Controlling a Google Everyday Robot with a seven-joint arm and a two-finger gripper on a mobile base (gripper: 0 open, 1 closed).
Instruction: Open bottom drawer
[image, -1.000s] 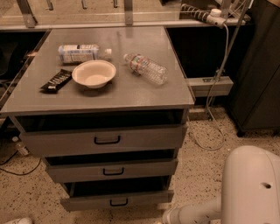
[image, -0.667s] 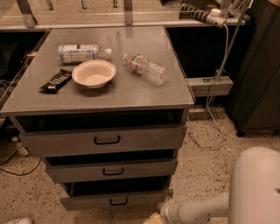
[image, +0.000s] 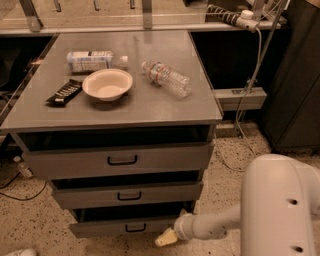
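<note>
The bottom drawer (image: 100, 229) is the lowest grey front of the cabinet (image: 150, 107), with a small black loop handle (image: 136, 228) and a dark gap above it. My gripper (image: 165, 238) sits low at the drawer front's right end, just right of the handle, its pale tip pointing left. The white arm (image: 210, 226) reaches in from the lower right, and its bulky white housing (image: 280, 210) fills that corner. The middle drawer (image: 127, 195) and the tallest drawer (image: 120, 160) stand above.
On the cabinet top lie a white bowl (image: 107, 84), a clear water bottle (image: 167, 78), a labelled bottle (image: 92, 60) and a black packet (image: 64, 92). Cables (image: 250, 75) hang at the right beside a dark unit (image: 295, 80). Speckled floor (image: 30, 225) surrounds the cabinet.
My arm has reached further left along the floor, bringing the gripper tip up to the right end of the bottom drawer front. The bottom drawer has slid in slightly.
</note>
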